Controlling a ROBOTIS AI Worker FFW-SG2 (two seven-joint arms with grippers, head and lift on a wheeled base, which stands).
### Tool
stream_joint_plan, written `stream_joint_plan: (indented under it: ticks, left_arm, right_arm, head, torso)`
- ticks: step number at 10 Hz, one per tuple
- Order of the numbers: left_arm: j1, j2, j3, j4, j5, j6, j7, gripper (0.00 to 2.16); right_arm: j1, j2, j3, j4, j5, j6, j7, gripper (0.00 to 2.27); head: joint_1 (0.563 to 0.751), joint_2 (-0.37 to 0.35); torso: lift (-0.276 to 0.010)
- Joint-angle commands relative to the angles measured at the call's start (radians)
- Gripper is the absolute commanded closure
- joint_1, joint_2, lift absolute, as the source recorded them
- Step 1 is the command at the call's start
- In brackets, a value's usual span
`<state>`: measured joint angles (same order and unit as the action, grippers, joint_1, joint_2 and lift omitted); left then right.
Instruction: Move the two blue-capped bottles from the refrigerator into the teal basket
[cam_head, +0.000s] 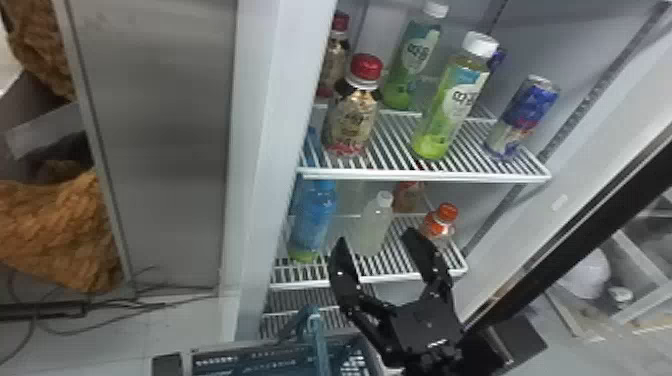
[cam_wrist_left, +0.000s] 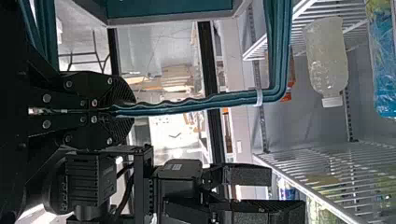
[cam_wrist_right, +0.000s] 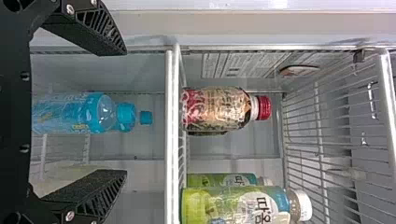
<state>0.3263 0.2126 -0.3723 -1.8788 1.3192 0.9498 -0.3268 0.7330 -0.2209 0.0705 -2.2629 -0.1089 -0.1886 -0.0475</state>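
The front blue-capped bottle (cam_head: 314, 222) stands upright at the left side of the lower wire shelf (cam_head: 300, 285), with the other blue cap (cam_wrist_right: 146, 117) just behind it. The right end effector (cam_head: 376, 237) is empty and spread wide; the right wrist view has the front bottle lined up between its fingers, probably so they can straddle its body. The left end effector (cam_wrist_left: 112, 111) is pinched narrow on the handle (cam_wrist_left: 187, 105) of the teal basket (cam_head: 260, 345), likely to keep it steady and near the shelf for a short transfer. The cloudy white-capped bottle (cam_head: 372, 230) stands close by, so a wide finger could knock it.

The shelf is white wire, its gaps perhaps letting a base catch or tip. Red-capped and green bottles and a can (cam_head: 522, 120) stand above. Outside are a grey panel (cam_head: 160, 150), pale floor (cam_head: 175, 330) and loose cables (cam_head: 150, 305).
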Motion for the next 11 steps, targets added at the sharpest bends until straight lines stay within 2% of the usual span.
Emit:
stream_joint_plan:
  ticks: [1, 6, 11]
  left_arm:
    - [-0.002, 0.001, -0.002, 0.0, 0.0, 0.0, 0.0, 1.12]
    - [-0.002, 0.002, 0.0, 0.0, 0.002, 0.0, 0.0, 1.12]
    - [0.0, 0.002, 0.003, 0.0, 0.002, 0.0, 0.0, 1.12]
  right_arm:
    - [-0.002, 0.0, 0.0, 0.006, 0.001, -0.008, 0.0, 0.11]
    - [-0.031, 0.0, 0.002, 0.065, 0.006, -0.01, 0.023, 0.11]
    - [-0.102, 0.005, 0.002, 0.171, 0.031, -0.025, 0.044, 0.11]
  head:
    - [0.695, -0.35]
    - [0.695, -0.35]
    - [0.695, -0.35]
  torso:
    - [-0.156]
    - [-0.156]
    - [-0.156]
